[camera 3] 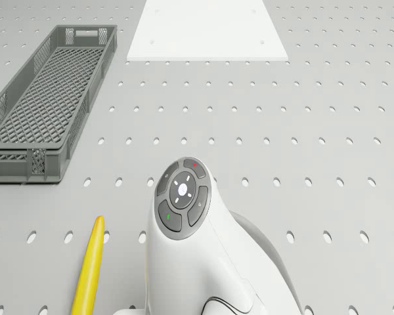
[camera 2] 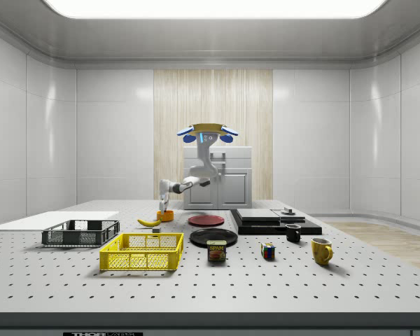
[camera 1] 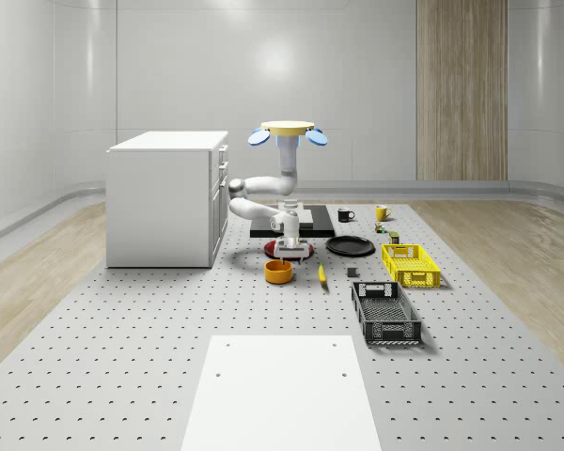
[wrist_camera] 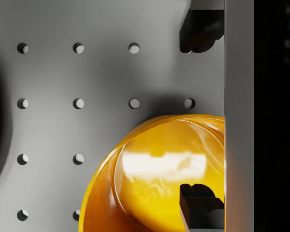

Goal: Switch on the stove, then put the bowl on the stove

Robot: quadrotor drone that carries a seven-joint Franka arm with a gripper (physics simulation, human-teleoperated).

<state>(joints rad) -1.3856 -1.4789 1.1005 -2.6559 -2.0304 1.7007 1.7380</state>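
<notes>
We see the gripper (wrist_camera: pixel 200 116) hanging straight down over the orange bowl (wrist_camera: pixel 159 176), its two dark fingertips (wrist_camera: pixel 199 31) spread wide apart; one tip sits over the bowl's hollow and the other over the bare table beyond the rim, and nothing is held between them. In the whole-scene view the gripper (camera 1: pixel 289 252) is just above the bowl (camera 1: pixel 278 272), which stands on the perforated table (camera 1: pixel 122 357) near its middle, just in front of a red plate (camera 1: pixel 273 248) and beside a yellow banana (camera 1: pixel 321 273). The white arm (camera 1: pixel 258 188) bends down from the drone (camera 1: pixel 287 132), which hovers in the air above the red plate, beside the white cabinet (camera 1: pixel 164 197). From the side view we see the drone (camera 2: pixel 207 131) high over the table with the arm reaching toward the side view's left, the gripper (camera 2: pixel 164 207) right at the bowl (camera 2: pixel 166 215). The stove (camera 2: pixel 273 221) lies well apart from the bowl, toward the far edge of the table. Around it are a black plate (camera 1: pixel 350 246), a black mug (camera 1: pixel 345 214) and a yellow mug (camera 1: pixel 382 212). Nearer the table's right edge in the whole-scene view stand a yellow basket (camera 1: pixel 411 265) and a grey basket (camera 1: pixel 385 313), and a white sheet (camera 1: pixel 282 390) lies at the near edge. In the drone view the arm's button-topped wrist (camera 3: pixel 182 203) is over the table, the banana (camera 3: pixel 88 269) just beside it.
</notes>
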